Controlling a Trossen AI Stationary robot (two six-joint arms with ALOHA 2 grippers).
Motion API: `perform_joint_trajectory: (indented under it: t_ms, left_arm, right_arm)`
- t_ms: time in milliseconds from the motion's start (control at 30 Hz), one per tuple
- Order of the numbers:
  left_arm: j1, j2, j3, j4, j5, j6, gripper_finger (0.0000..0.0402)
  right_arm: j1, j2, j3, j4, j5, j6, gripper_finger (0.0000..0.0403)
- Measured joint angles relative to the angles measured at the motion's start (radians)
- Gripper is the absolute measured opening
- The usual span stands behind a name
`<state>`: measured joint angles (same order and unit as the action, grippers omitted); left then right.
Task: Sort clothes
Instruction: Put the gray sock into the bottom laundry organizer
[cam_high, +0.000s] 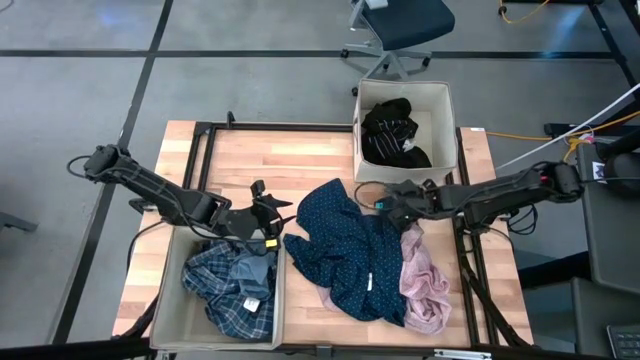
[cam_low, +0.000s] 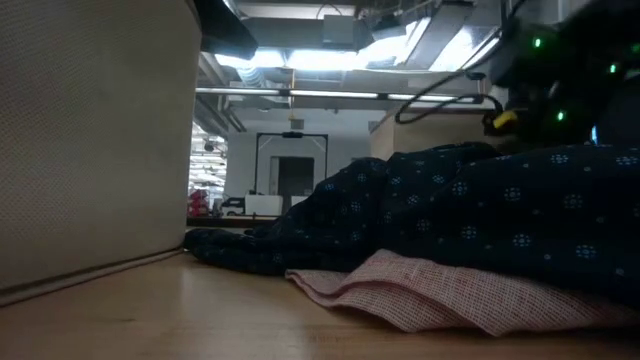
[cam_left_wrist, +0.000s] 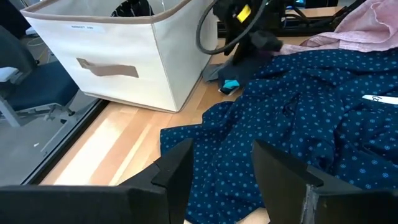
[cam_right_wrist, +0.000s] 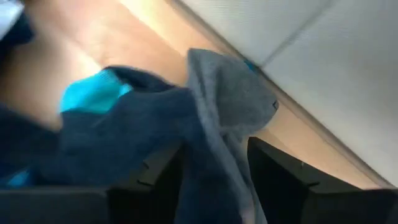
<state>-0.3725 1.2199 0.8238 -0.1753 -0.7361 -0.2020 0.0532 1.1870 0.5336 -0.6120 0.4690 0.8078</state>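
1. Butcher-block wood table (cam_high: 300, 150) is seen over a grey floor, with an office chair (cam_high: 400, 25) parked beyond the far edge.
2. Right gripper (cam_high: 392, 205) is worked low at the table, just beside the near wall of the far fabric box (cam_high: 448, 120); a grey-blue garment (cam_right_wrist: 211, 124) with a small teal piece (cam_right_wrist: 90, 93) lies loose between its parted fingers (cam_right_wrist: 280, 180), bunched and limp.
3. That reach looks chosen to peel one small item off the heap, judging by how the cloth lies between the fingertips.
4. Just below and beside that gripper the navy dotted shirt (cam_high: 350, 250) is spread, thin and rumpled, with the pale pink garment (cam_high: 425, 285) partly tucked under it; a woven, crinkled texture is shown in the low view.
5. Black clothes (cam_high: 395, 135) are already piled in the box beyond the right gripper.
6. Left gripper (cam_high: 262, 205) is held with fingers (cam_left_wrist: 277, 168) parted and empty, just off the shirt's edge, above the near box (cam_high: 165, 310) holding the blue plaid shirt (cam_high: 230, 290).
7. Boxes are square, beige and soft-walled.
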Motion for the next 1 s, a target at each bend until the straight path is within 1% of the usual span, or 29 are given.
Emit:
perform_joint_trajectory:
  t_ms: [133,267,333,433,567,600,633,767,833,900,1000]
  left_arm:
    - [0.0,0.0,0.0,0.0,0.0,-0.002,0.0155]
    - [0.0,0.0,0.0,0.0,0.0,-0.007,0.0155]
    - [0.0,0.0,0.0,0.0,0.0,-0.012,0.0155]
    - [0.0,0.0,0.0,0.0,0.0,-0.018,0.0155]
    - [0.0,0.0,0.0,0.0,0.0,-0.018,0.0155]
    - [0.0,0.0,0.0,0.001,0.0,-0.018,0.0155]
    - [0.0,0.0,0.0,0.003,0.0,-0.018,0.0155]
    - [0.0,0.0,0.0,0.004,0.0,-0.017,0.0155]
    - [0.0,0.0,0.0,0.004,0.0,-0.018,0.0155]
    - [0.0,0.0,0.0,0.004,0.0,-0.019,0.0155]
    - [0.0,0.0,0.0,0.004,0.0,-0.023,0.0155]
  right_arm:
    - [-0.066,0.0,-0.08,0.142,-0.003,-0.012,0.0186]
    - [-0.116,0.0,-0.148,0.267,-0.065,-0.055,0.0185]
    - [-0.132,0.0,-0.176,0.302,-0.077,-0.067,0.0177]
    - [-0.134,-0.002,-0.199,0.324,-0.068,-0.08,0.0138]
    - [-0.132,-0.002,-0.203,0.325,-0.064,-0.121,0.0039]
    - [-0.132,-0.002,-0.203,0.332,-0.065,-0.139,0.0022]
    - [-0.132,-0.002,-0.199,0.329,-0.065,-0.161,0.0017]
    - [-0.132,-0.007,-0.137,0.273,-0.069,-0.227,0.0029]
    - [-0.128,-0.021,-0.088,0.262,-0.07,-0.269,0.0021]
    - [-0.106,-0.035,-0.039,0.254,-0.068,-0.325,0.0011]
    - [-0.062,-0.038,0.051,0.258,-0.065,-0.399,0.0012]
